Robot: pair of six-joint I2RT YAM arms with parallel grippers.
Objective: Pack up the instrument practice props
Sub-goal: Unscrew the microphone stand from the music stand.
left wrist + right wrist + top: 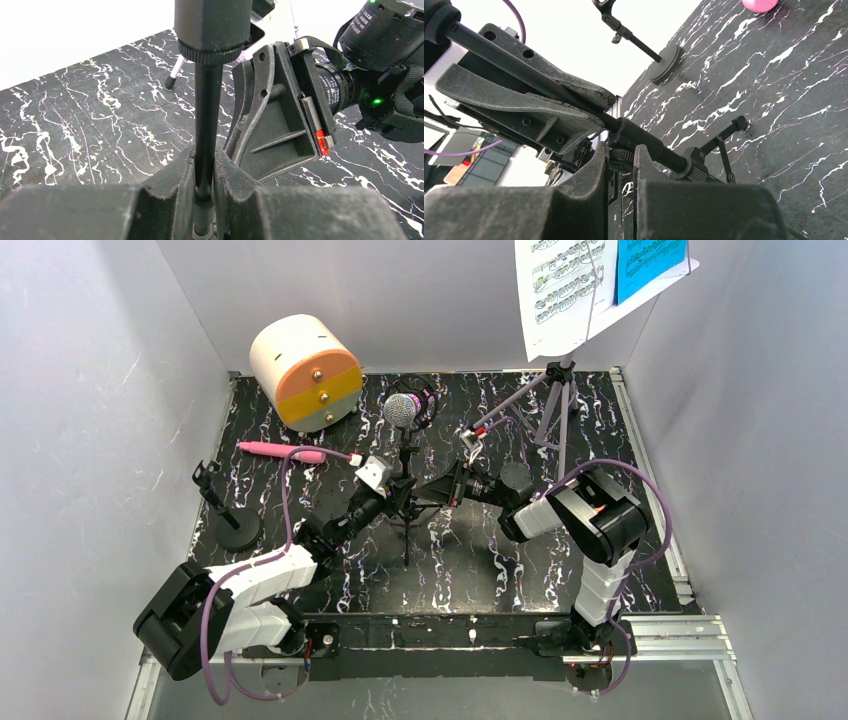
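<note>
Bright, even light came from overhead, washing the white walls (90, 390) pale and leaving only faint, short shadows on the marbled black table (470, 560). The top view was sharp, its walls leaning outward at the edges from the wide lens. In both wrist views the background beyond the table was blown out to plain white. The left gripper (204, 160) sat dark and soft, too near for focus, while the tripod pole (207, 115) it clamped was crisp higher up. The right gripper (622, 152) was equally murky, and the distant pink microphone (760, 4) blurred.
</note>
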